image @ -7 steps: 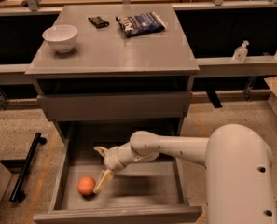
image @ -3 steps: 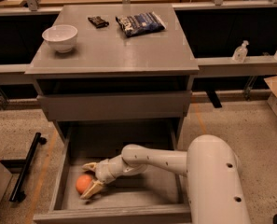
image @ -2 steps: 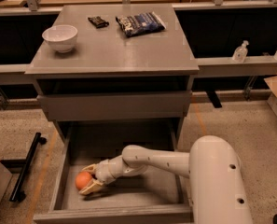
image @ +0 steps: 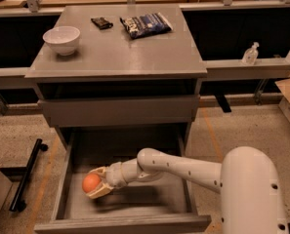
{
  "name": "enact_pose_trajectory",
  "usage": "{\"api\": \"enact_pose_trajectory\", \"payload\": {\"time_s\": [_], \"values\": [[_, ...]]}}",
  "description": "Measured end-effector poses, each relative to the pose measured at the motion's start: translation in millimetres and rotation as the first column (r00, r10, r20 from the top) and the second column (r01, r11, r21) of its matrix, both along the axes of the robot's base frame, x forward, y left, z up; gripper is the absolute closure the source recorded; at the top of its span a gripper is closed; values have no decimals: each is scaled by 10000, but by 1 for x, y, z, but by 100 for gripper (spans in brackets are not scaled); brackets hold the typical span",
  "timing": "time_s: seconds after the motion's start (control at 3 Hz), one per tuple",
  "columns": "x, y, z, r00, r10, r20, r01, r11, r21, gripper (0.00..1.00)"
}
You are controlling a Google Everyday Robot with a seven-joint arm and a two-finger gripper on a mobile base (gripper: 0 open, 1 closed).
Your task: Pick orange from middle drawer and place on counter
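Note:
The orange [image: 91, 183] is a small smooth ball at the left side of the open middle drawer [image: 134, 206], a wide grey box with low walls pulled out near the floor. My gripper [image: 95, 183] reaches in from the right on a white arm, its pale fingers [image: 98, 171] closed around the orange from above and below. The orange seems held slightly above the drawer floor, with a shadow under it. The grey counter [image: 115, 48] is the cabinet's top slab, above the drawer.
On the counter stand a white bowl [image: 61, 39], a dark blue snack bag [image: 145, 24] and a small dark packet [image: 101, 22]. A closed grey drawer front [image: 117, 110] sits above the open one. A black bar [image: 27, 174] lies on the floor at left.
My gripper moved left across the drawer to the orange and closed its fingers around it. The orange now sits between the fingers, slightly raised.

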State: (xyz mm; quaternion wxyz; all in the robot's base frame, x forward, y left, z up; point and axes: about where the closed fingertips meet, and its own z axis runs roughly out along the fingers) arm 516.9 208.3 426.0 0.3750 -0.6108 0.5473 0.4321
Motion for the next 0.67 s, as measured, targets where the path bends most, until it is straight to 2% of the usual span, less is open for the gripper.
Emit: {"api": "enact_pose_trajectory", "payload": {"time_s": [0.33,0.67], "values": [[-1,-41,59,10000,21,54,-25,9972,749,100],[1,-104,137,9997,171,182,-192,9923,1227,100]]}}
